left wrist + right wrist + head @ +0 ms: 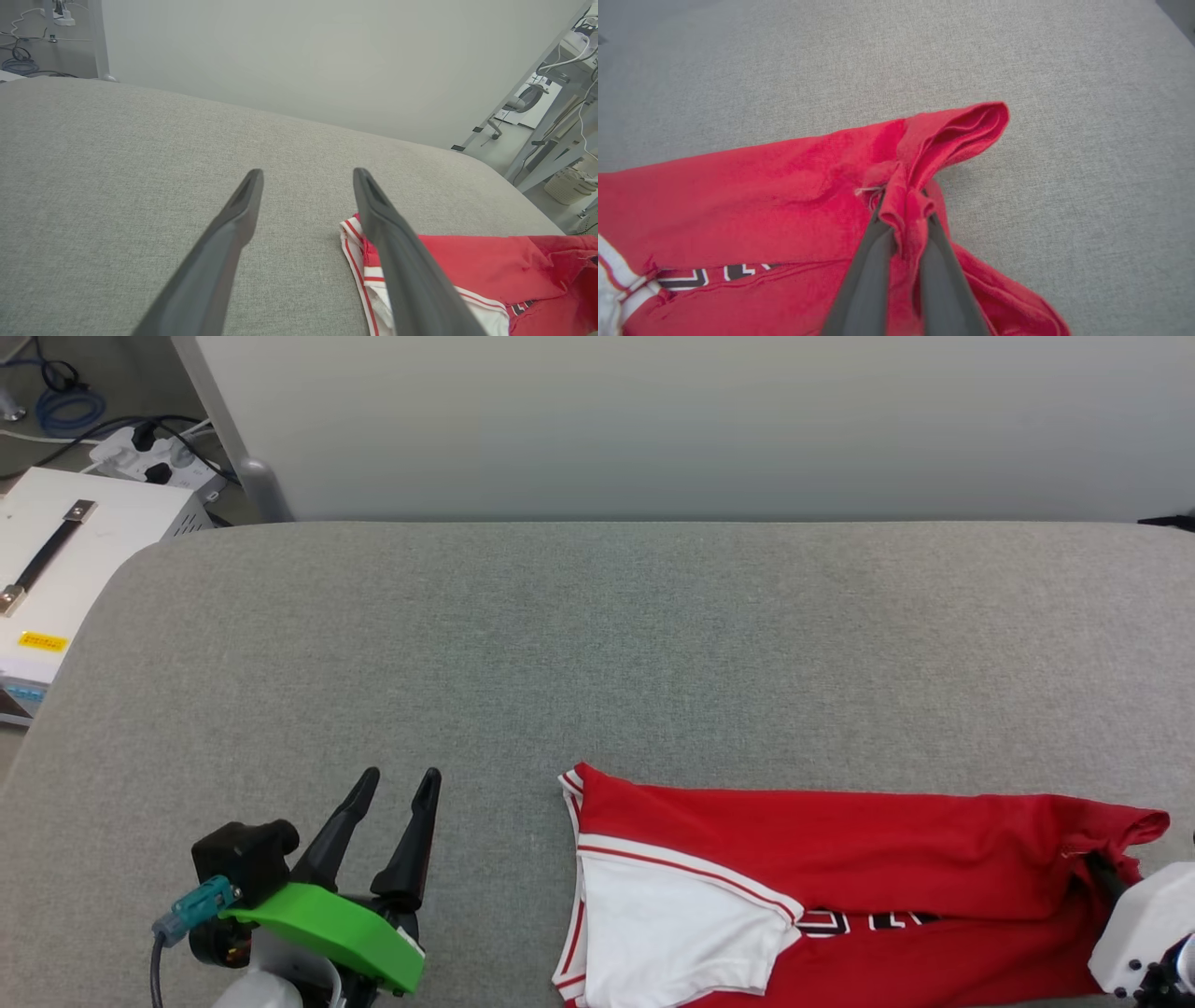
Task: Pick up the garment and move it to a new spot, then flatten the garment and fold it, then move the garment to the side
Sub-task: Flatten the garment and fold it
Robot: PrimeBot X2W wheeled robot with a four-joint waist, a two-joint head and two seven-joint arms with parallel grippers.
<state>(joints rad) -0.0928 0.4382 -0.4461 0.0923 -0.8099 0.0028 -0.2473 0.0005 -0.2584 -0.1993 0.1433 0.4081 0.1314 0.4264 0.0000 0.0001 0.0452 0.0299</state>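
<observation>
The garment (840, 859), a red jersey with a white sleeve and black lettering, lies folded lengthwise along the near edge of the grey table (597, 644). My right gripper (903, 205) is shut on a bunched fold of the garment (784, 196) near its right end, red cloth pinched between the fingers. In the head view that right gripper (1097, 868) sits at the lower right, fingers buried in the cloth. My left gripper (401, 782) stands open over bare table, left of the garment's sleeve end. The left gripper (308, 175) holds nothing, with the garment (467, 261) beside its right finger.
A pale wall panel (653, 420) runs behind the table's far edge. A white box with a strap handle (56, 569) and a power strip (154, 457) with cables sit off the table's left corner. Metal frames and a basket (570, 184) stand beyond the right end.
</observation>
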